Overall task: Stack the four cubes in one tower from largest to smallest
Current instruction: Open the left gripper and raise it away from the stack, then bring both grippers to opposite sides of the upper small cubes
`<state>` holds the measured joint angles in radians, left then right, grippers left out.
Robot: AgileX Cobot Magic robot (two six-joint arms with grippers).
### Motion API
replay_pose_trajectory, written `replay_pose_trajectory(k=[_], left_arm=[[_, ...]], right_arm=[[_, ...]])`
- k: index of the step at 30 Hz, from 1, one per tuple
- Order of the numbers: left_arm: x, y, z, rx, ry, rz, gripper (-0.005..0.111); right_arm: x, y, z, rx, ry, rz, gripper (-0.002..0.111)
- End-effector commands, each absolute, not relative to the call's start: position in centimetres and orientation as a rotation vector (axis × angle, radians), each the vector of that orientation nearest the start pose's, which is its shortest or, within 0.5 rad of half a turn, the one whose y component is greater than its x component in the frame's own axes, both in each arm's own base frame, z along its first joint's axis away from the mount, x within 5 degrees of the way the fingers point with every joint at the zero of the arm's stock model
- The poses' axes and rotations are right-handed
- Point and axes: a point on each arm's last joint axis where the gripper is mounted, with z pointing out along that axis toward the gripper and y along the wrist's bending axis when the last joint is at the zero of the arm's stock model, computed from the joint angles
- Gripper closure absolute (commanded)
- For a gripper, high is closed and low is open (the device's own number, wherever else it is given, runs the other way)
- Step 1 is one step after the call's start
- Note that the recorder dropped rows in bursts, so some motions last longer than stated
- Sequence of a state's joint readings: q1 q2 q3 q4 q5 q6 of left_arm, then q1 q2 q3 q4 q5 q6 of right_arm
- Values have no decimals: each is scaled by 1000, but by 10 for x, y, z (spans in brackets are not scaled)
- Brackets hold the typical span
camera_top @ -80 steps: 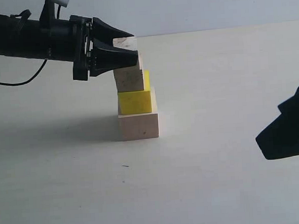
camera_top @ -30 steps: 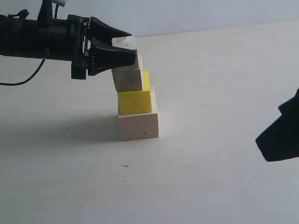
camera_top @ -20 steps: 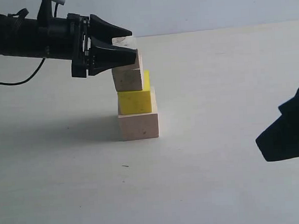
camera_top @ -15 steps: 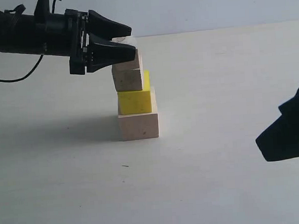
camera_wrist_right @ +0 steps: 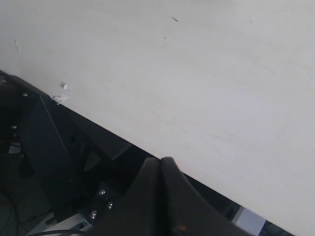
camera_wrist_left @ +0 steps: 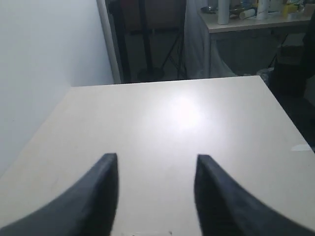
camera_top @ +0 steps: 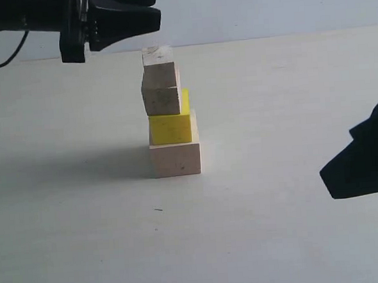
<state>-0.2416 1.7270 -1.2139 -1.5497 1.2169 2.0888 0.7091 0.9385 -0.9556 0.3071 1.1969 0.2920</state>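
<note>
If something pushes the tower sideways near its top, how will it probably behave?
The tower is tall and narrow, so it would probably topple. The smallest cube merely rests on top, so it likely slides off first.

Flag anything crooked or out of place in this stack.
The tower stands, but unevenly: the third cube sits off-centre, its left edge in the exterior view slightly past the yellow cube below. Nothing else stands out.

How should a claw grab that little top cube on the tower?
Pinch the top cube on two opposite flat side faces, coming straight down from above. Its sides stand clear, and a sideways nudge could topple the narrow tower.
</note>
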Motion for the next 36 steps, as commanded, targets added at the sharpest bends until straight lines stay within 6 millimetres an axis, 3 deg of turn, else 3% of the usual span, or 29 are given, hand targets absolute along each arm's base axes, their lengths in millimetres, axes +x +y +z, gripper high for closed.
replay_pose_trajectory(k=[1, 3, 7, 12, 17, 21, 28, 33, 36], left_arm=[[306, -161, 317, 1356, 1289, -915, 93], [303, -158, 323, 1360, 1304, -876, 106], [300, -153, 336, 1256, 1424, -848, 107], [312, -134, 342, 890, 1742, -843, 107], [318, -111, 326, 585, 1961, -936, 107], [316, -97, 304, 436, 2075, -987, 107], [307, -101, 274, 406, 2196, -1196, 107], [307, -104, 260, 393, 2255, -1310, 107], [305, -105, 254, 375, 2277, -1331, 107]], right_arm=[[101, 120, 346, -517, 2683, 726, 108], [103, 120, 347, -510, 2665, 731, 108], [109, 120, 349, -493, 2592, 705, 108], [125, 118, 351, -411, 2493, 591, 108], [145, 120, 344, -320, 2466, 455, 108], [162, 133, 332, -328, 2473, 431, 108], [202, 158, 302, -369, 2441, 365, 108], [232, 152, 274, -231, 2533, 309, 108], [245, 145, 267, -127, 2551, 342, 108]])
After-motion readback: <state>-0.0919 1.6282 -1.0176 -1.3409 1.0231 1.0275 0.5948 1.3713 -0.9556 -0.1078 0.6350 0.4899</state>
